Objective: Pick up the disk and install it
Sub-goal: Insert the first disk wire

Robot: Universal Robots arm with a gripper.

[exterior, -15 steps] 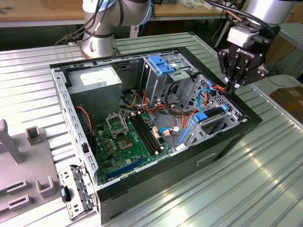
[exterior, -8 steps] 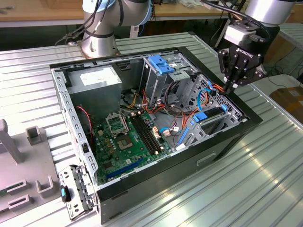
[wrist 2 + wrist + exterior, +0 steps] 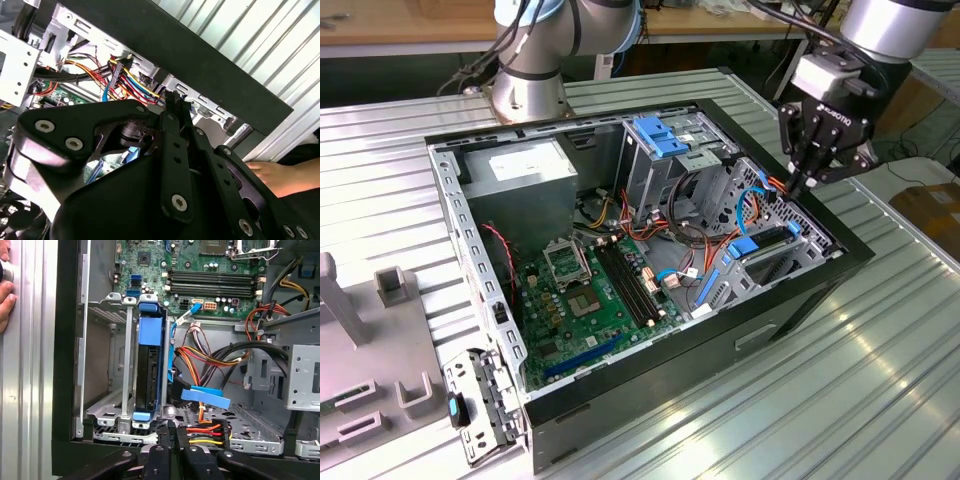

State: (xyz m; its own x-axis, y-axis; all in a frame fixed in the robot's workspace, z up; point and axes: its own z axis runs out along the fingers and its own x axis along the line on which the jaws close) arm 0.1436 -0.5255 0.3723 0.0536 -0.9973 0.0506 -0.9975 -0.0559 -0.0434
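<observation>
The disk (image 3: 149,375) stands on edge in the metal drive cage (image 3: 107,412) of the open computer case. It is dark, with blue rails at both ends. In the exterior view the disk (image 3: 767,240) sits in the cage by the case's right wall. My gripper (image 3: 801,186) hangs just above that wall, close over the disk's end. Its black fingers (image 3: 165,440) are nearly closed, with something thin between them. In the second wrist view the gripper (image 3: 173,99) points at the case rim beside coloured wires.
Orange, yellow and blue cables (image 3: 205,355) run beside the cage. The motherboard (image 3: 590,290), a grey power-supply box (image 3: 525,165) and a bare blue bracket (image 3: 658,135) fill the case. A person's hand (image 3: 5,295) rests on the ribbed table outside the case. Grey fixtures (image 3: 380,300) stand at the exterior view's left.
</observation>
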